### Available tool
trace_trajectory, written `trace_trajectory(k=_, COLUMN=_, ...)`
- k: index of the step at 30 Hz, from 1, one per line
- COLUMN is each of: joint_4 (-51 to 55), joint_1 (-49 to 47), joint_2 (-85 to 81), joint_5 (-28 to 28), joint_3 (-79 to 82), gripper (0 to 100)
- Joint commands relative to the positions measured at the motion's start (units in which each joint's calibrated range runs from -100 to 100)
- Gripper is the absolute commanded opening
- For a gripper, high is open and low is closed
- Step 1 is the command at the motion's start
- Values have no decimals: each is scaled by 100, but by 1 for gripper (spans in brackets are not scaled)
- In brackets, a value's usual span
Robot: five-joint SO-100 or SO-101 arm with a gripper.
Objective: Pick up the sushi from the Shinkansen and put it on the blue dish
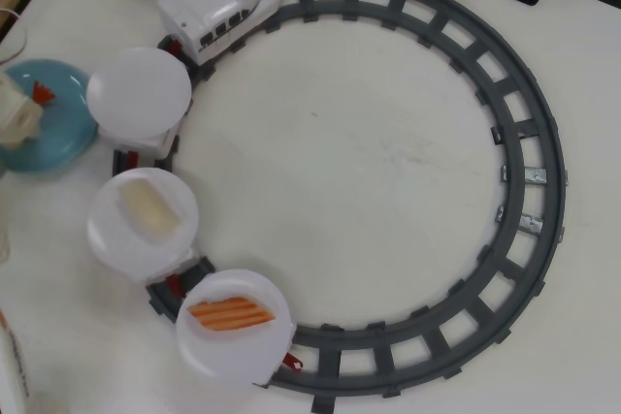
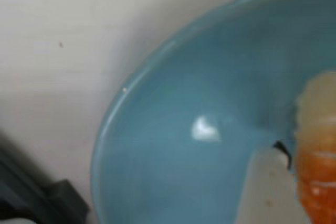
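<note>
Task near its end, by my judgement: the sushi (image 1: 21,113) sits on the blue dish (image 1: 60,135); release and retreat remain. In the wrist view the sushi (image 2: 317,166) lies against a pale finger (image 2: 270,187); grip width: cannot tell. The Shinkansen (image 1: 221,9) pulls three white plates: first plate (image 1: 139,92) empty, second holds a whitish piece (image 1: 147,207), third a salmon piece (image 1: 231,313).

The sushi (image 1: 21,113), red tail up, sits on the blue dish (image 1: 60,138) left of the white Shinkansen (image 1: 221,9).
</note>
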Motion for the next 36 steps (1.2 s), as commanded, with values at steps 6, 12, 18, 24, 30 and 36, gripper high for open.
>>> trace_trajectory(k=6, joint_4=47, joint_1=54, joint_2=-157, joint_5=-20, joint_3=-317, gripper=22)
trace_trajectory(k=12, joint_4=302, joint_1=222, joint_2=-622, joint_5=-36, joint_3=-551, gripper=22)
trace_trajectory(k=18, joint_4=302, joint_1=398, joint_2=-1642, joint_5=-250, joint_3=369, gripper=23)
trace_trajectory(k=24, joint_4=302, joint_1=415, joint_2=-3326, joint_5=-826, joint_3=2208, gripper=23)
trace_trajectory(k=30, joint_4=302, joint_1=415, joint_2=-4670, joint_5=-1354, joint_3=4030, gripper=22)
trace_trajectory(k=36, joint_4=302, joint_1=477, joint_2=-5325, joint_5=-1908, joint_3=5166, gripper=15)
